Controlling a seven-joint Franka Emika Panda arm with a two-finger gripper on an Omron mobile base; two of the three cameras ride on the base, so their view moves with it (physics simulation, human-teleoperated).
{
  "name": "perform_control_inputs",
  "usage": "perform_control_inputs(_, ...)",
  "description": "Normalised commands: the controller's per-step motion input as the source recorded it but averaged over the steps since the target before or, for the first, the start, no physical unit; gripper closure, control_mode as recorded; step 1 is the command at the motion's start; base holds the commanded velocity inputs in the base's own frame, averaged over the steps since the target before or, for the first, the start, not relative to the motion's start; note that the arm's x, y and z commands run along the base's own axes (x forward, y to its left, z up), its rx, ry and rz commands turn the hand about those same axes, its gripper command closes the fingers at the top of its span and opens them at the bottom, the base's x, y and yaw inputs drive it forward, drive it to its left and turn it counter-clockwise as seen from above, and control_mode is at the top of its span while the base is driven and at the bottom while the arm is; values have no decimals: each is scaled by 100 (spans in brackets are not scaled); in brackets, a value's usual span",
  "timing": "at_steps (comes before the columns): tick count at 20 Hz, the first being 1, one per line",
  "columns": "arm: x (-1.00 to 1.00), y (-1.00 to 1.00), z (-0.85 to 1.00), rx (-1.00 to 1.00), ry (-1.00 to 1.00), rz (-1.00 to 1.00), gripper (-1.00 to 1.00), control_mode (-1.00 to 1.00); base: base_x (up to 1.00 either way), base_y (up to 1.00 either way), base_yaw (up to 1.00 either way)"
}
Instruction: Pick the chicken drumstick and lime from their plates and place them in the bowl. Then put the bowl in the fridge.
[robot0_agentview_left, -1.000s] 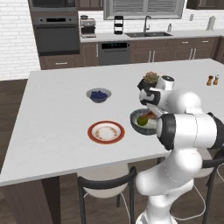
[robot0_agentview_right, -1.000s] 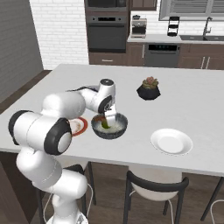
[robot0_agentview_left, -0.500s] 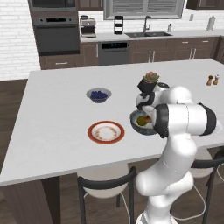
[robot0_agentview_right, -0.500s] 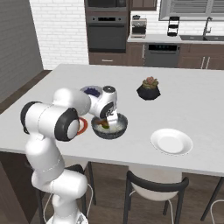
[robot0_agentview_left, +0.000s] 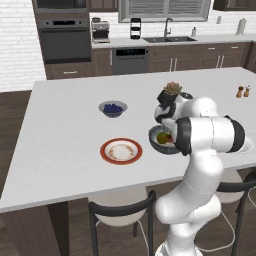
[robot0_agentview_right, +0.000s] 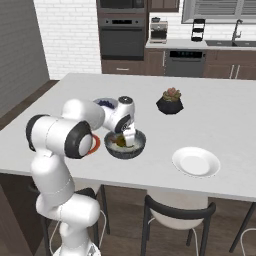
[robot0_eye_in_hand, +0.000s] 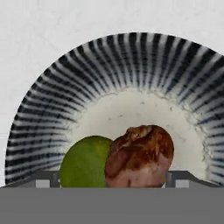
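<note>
The dark-grey ribbed bowl (robot0_agentview_left: 159, 146) (robot0_agentview_right: 120, 151) (robot0_eye_in_hand: 131, 57) stands on the white island near its front edge. Inside it lie the green lime (robot0_eye_in_hand: 85, 164) (robot0_agentview_left: 161, 137) and the reddish-brown chicken drumstick (robot0_eye_in_hand: 140, 155), touching side by side. My gripper (robot0_eye_in_hand: 113, 180) (robot0_agentview_right: 129, 140) points down into the bowl, just above both foods, open, with its fingertips (robot0_eye_in_hand: 43, 180) spread wide on either side of them. The orange-rimmed plate (robot0_agentview_left: 121, 151) lies bare to the bowl's left, the plain white plate (robot0_agentview_right: 196, 161) bare to its right. The fridge is out of view.
A small bowl of blueberries (robot0_agentview_left: 113, 108) and a potted plant in a black pot (robot0_agentview_left: 171, 93) (robot0_agentview_right: 169, 101) stand farther back on the island. Salt and pepper shakers (robot0_agentview_left: 243, 91) are at the far right. Stools sit under the front edge (robot0_agentview_right: 180, 212).
The arm's elbow and upper links have swung round while the hand stayed over the bowl. Lime and drumstick remain in the bowl.
</note>
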Motion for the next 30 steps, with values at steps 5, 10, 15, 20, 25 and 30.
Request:
perform_control_inputs(5,-40,-3,56,0,-13,0,-100,-100,0,0,0)
perform_control_inputs(10,-66,-25,48,2,-4,-2,-100,-100,0,0,0)
perform_control_inputs(15,-34,-54,1,5,0,3,-100,-100,0,0,0)
perform_control_inputs(20,2,-35,-13,9,0,18,-100,-100,0,0,0)
perform_control_inputs(25,23,-6,-46,6,2,16,-100,-100,0,0,0)
perform_control_inputs(30,18,-1,-37,0,0,11,-100,-100,0,0,0)
